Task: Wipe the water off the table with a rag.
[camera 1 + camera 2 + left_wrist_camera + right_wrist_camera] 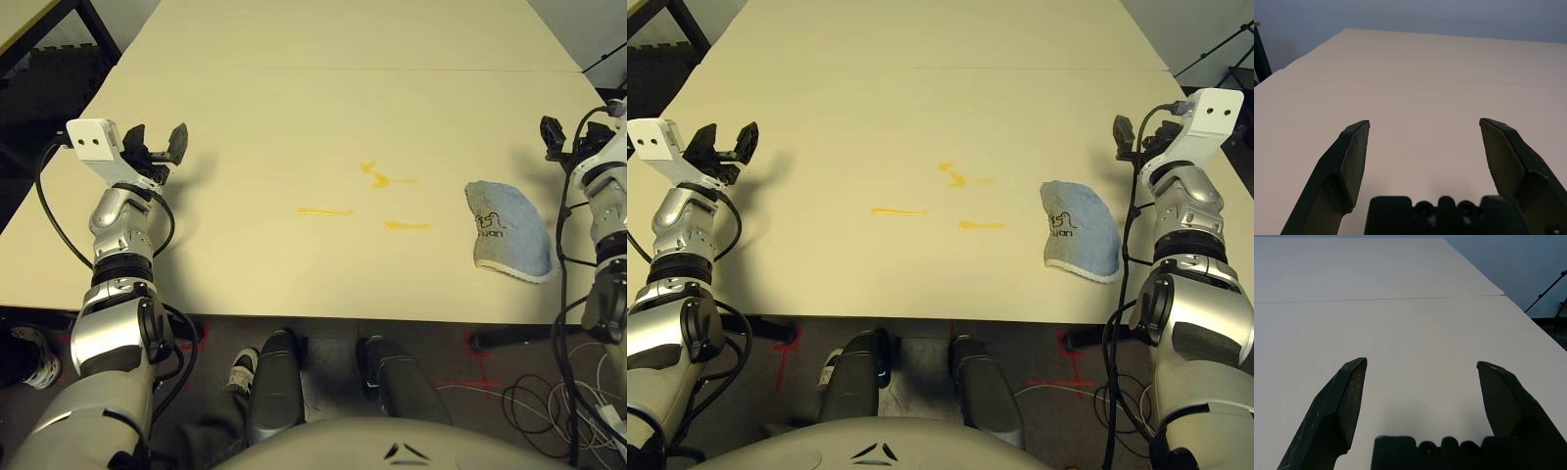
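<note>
The water lies mid-table as thin yellow-orange marks: a squiggle (375,176), a streak (325,211) and another streak (408,225). The light-blue rag (507,230), with dark lettering and a whitish edge, lies flat to the right of them near the front edge of the cream table (294,108). My left gripper (157,135) hovers open over the table's left side, far from the rag, and its wrist view has bare tabletop between the fingers (1354,156). My right gripper (1132,132) is open just beyond the rag at the right edge, holding nothing.
A faint seam (343,70) crosses the table farther back. A dark frame (59,29) stands off the far left corner. Cables (529,401) lie on the floor at the front right, under the table edge.
</note>
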